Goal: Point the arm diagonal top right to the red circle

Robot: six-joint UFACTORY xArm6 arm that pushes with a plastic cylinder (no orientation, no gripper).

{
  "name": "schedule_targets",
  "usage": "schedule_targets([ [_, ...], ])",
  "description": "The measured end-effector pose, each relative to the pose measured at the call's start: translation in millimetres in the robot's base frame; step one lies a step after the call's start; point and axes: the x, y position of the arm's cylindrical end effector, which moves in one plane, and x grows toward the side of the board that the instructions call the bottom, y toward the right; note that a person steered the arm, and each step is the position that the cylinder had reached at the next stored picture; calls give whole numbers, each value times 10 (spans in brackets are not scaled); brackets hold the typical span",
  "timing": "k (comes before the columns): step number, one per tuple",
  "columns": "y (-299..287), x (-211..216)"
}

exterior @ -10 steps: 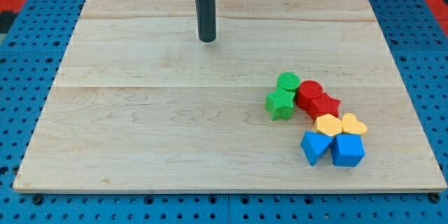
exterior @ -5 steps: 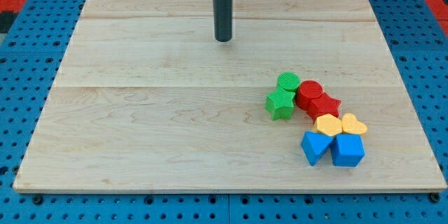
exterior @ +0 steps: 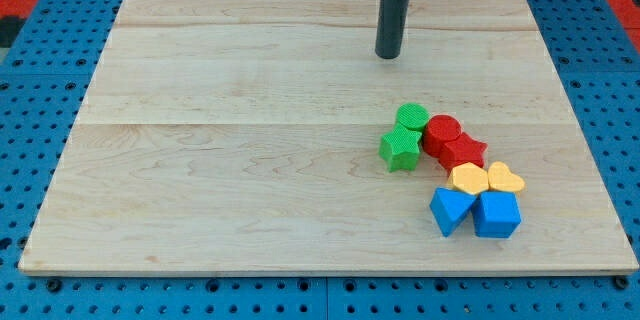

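Note:
The red circle (exterior: 441, 132) lies right of the board's middle, touching a green circle (exterior: 411, 117) on its left and a red star-like block (exterior: 466, 151) at its lower right. My tip (exterior: 387, 56) stands on the board above and to the left of the red circle, apart from every block. The dark rod rises from it out of the view's top.
A green star (exterior: 400, 148) sits below the green circle. A yellow hexagon-like block (exterior: 468, 177) and a yellow heart (exterior: 505, 177) lie below the red blocks, with two blue blocks (exterior: 451, 209) (exterior: 496, 214) under them. The wooden board (exterior: 200, 160) lies on a blue pegboard.
My tip has slid steadily to the view's right along the upper part of the board, closing in on the cluster. No block has moved.

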Motion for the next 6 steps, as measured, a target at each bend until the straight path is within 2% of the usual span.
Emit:
schedule_targets([
  [1,-22,-223],
  [4,77,-238],
  [5,218,-235],
  [6,601,-225],
])
